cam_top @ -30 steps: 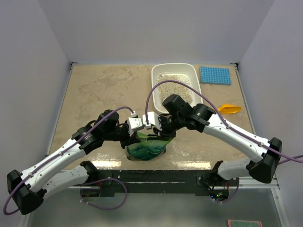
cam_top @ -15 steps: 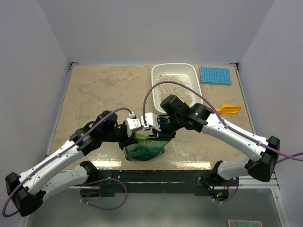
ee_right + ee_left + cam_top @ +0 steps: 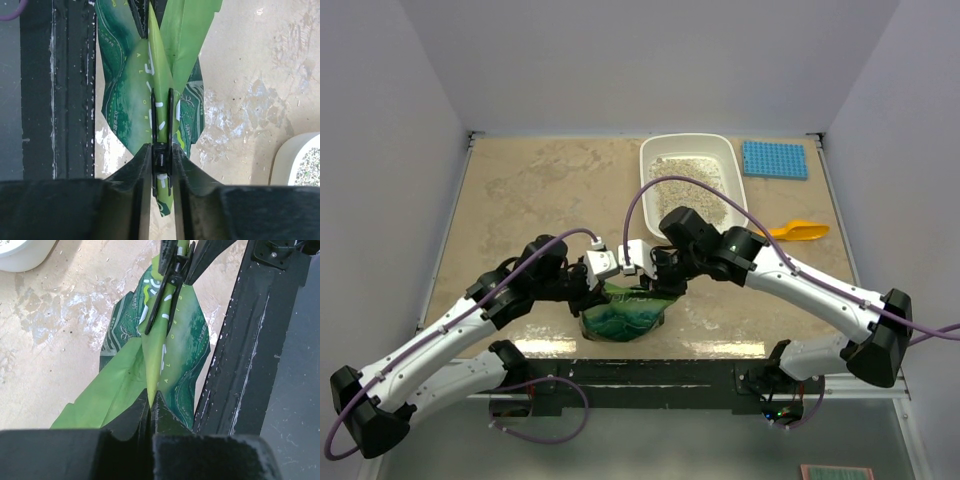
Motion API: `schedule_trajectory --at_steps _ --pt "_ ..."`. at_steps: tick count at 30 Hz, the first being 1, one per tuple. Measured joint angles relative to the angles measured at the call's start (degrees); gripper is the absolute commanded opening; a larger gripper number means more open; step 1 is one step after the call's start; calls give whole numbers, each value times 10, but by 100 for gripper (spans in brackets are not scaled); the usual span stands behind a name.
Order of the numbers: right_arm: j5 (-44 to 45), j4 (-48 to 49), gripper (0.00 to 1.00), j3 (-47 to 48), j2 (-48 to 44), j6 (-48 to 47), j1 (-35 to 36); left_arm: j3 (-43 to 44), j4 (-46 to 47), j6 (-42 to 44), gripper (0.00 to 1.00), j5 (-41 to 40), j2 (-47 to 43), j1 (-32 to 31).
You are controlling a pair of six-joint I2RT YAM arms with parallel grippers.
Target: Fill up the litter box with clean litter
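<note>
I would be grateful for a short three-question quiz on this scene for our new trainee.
1. True or false: the litter box already holds some clean litter.
2. What does the left claw pinch? A) orange scoop B) green bag C) blue mat
3. Fill in: the right claw is releasing a black ____ clamped on the bag's top edge.
Key: 1 true; 2 B; 3 clip.

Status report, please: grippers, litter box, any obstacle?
Left gripper shut on bag fold. Right gripper releasing clip. Litter box partly filled with litter. In the way: clip closing bag.
</note>
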Motion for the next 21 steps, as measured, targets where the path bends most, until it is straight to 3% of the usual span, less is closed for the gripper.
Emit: schedule_trajectory --at_steps 3,4,5,11,19,21 --pt "-6 15 35 -9 0 13 0 0 -4 0 0 -1 -2 0" --pt "-9 23 52 -14 0 19 0 0 -4 1 0 0 -2 0" --pt "-10 29 98 -18 1 26 0 0 -3 1 0 0 -4 0" --pt "-9 46 98 -42 6 56 -1 0 -7 2 0 2 -8 0" --pt "23 73 99 -43 -56 76 18 0 3 2 0 1 -3 -4" --pt "57 85 98 -38 -85 100 24 0 4 2 5 0 -2 -4"
